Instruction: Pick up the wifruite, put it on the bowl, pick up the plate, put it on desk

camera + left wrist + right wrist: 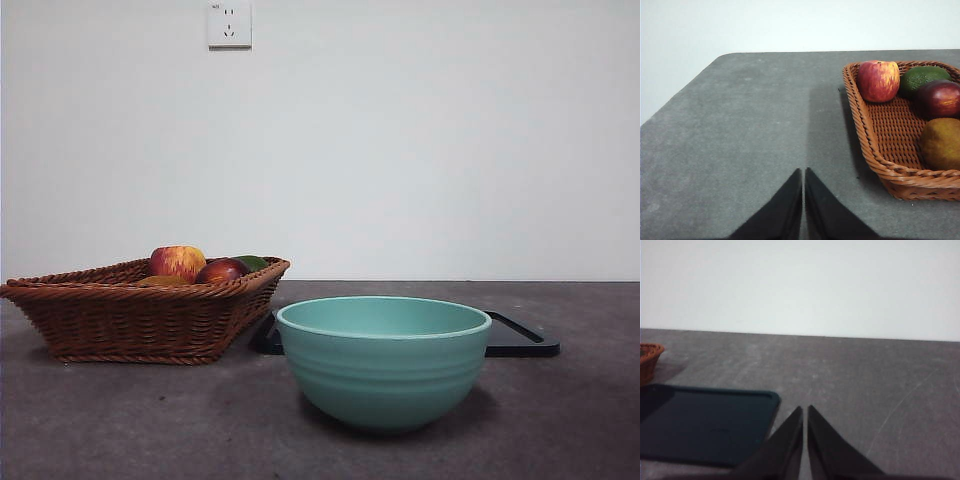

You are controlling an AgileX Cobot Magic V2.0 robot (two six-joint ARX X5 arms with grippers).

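Observation:
The wifruite, a brown-olive fruit, lies in a brown wicker basket and only just shows over the basket rim in the front view. The teal-green bowl stands empty on the desk, near the front. Behind it lies the plate, a flat black rectangular tray with nothing on it. My left gripper is shut and empty over bare desk beside the basket. My right gripper is also shut and empty, just off the tray's corner. Neither arm shows in the front view.
The basket also holds a red-yellow apple, a dark red fruit and a green avocado. A white wall with a socket stands behind the desk. The desk's left edge and rounded corner show in the left wrist view.

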